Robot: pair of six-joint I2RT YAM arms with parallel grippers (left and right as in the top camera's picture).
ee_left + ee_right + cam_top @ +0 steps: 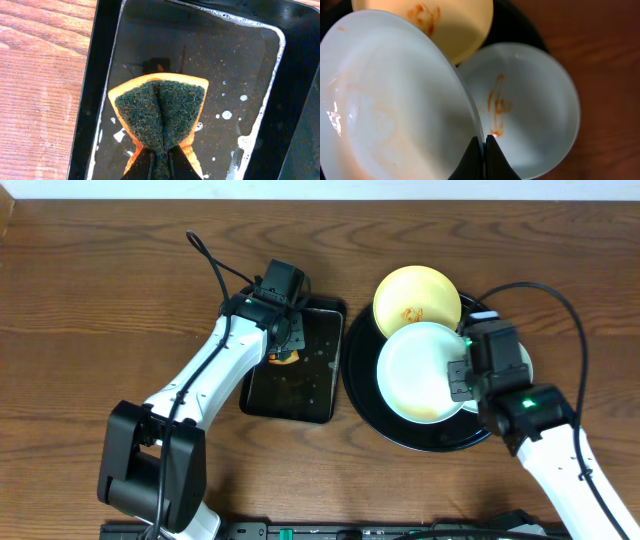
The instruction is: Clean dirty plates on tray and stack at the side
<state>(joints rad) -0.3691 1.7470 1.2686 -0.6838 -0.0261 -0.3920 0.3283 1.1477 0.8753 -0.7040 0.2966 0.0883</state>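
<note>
The right gripper [483, 143] pinches the plate [395, 100] only at its rim, so it may slip; the left gripper [160, 160] clamps the sponge [160, 107].

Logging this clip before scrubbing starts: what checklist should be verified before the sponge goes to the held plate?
1. Sponge gripped by left gripper: ok, pinched and folded.
2. Held mint plate gripped at its rim by right gripper: ok.
3. Held mint plate above the round tray: ok.
4. Sponge wetted: cannot tell; it hangs over sudsy water in the rectangular tray.
5. Held mint plate clean: not ok, faint orange smears.
6. Yellow plate and second mint plate clean: not ok, both smeared.
</note>
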